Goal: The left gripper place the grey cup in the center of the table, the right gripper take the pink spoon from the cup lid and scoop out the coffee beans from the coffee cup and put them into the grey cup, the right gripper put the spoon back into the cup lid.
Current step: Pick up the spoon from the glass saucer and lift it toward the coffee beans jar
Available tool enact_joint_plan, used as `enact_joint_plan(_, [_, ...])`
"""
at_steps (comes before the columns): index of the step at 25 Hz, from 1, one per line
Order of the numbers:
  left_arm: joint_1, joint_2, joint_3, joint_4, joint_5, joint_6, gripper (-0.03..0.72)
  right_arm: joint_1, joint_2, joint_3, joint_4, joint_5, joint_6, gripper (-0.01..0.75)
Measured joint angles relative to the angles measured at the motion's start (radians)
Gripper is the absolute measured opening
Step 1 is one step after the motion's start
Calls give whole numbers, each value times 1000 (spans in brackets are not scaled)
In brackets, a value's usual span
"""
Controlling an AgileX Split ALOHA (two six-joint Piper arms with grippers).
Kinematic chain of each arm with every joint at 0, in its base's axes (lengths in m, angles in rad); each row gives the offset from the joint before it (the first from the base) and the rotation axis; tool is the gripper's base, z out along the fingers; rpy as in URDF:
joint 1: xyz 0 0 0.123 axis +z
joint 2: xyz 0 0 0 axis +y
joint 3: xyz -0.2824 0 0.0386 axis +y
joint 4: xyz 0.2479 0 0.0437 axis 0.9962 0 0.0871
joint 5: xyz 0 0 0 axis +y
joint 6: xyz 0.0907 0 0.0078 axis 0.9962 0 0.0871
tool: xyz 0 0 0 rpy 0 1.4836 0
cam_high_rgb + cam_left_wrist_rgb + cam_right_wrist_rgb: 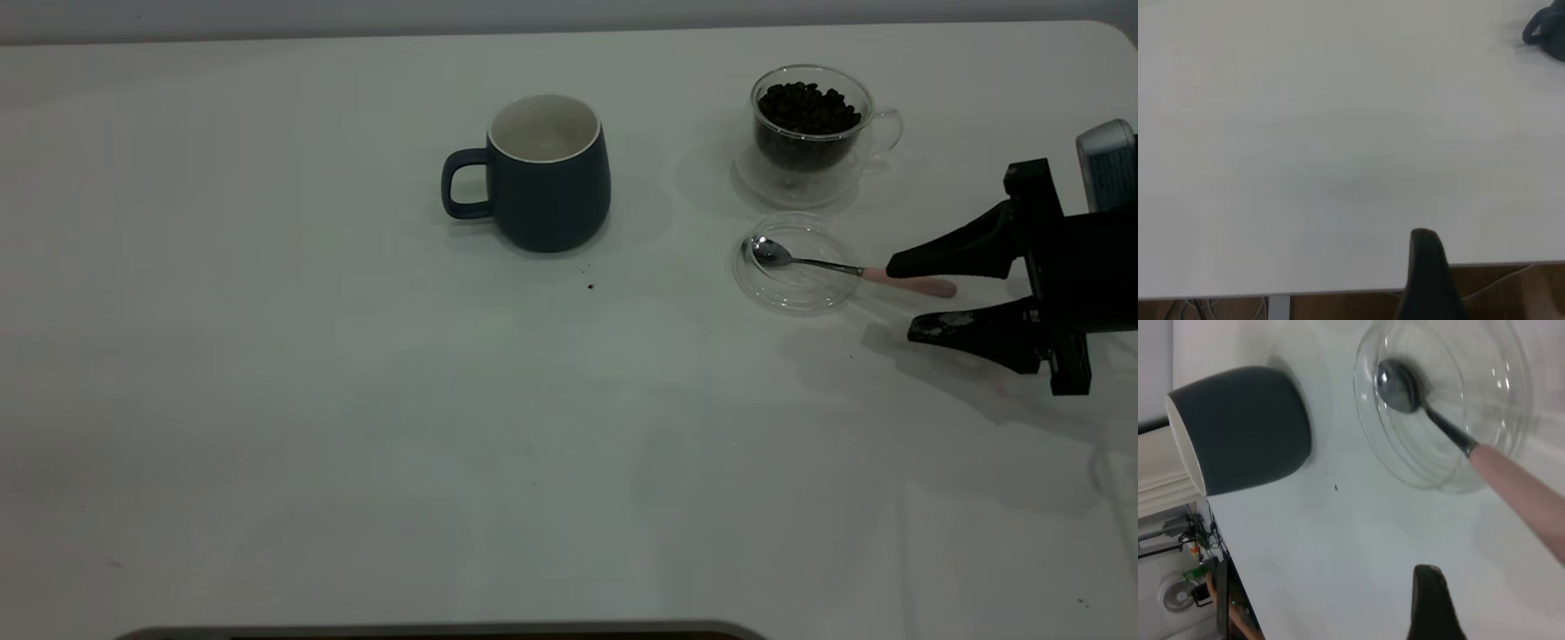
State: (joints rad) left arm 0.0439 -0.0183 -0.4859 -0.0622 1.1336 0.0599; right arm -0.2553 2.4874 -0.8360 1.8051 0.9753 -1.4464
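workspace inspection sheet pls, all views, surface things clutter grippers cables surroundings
surface: white table, a few dark specks.
job's things: grey cup upright near centre, looks empty; coffee cup full of beans; spoon with its bowl in the lid, pink handle over the rim.
clutter: one dark crumb near the grey cup.
grippers: right gripper open, straddling the spoon handle; left gripper at the table edge.
cables: some below the table edge.
surroundings: equipment beyond the table.

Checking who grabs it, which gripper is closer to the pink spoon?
Right. The right gripper is open around the pink spoon handle's tip; the left gripper is back at the table's edge.
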Motion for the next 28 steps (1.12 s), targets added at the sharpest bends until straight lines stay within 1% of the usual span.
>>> enact_joint_plan(6, [0,0,0,0,0,0,565,0,3,-39,0,29,-5,497])
enact_joint_plan(13, [0,0,0,0,0,0,565,0,3,-39,0,38,-8,444])
enact_joint_plan(18, [0,0,0,0,0,0,565,0,3,-39,-13,-20,3,428])
enact_joint_plan(21, [0,0,0,0,0,0,565,-12,3,-39,-15,-57,-11,426])
enact_joint_plan(25, [0,0,0,0,0,0,565,-43,3,-65,-50,-65,-38,426])
enact_joint_plan(28, [0,0,0,0,0,0,565,-49,3,-114,-114,-70,-23,426])
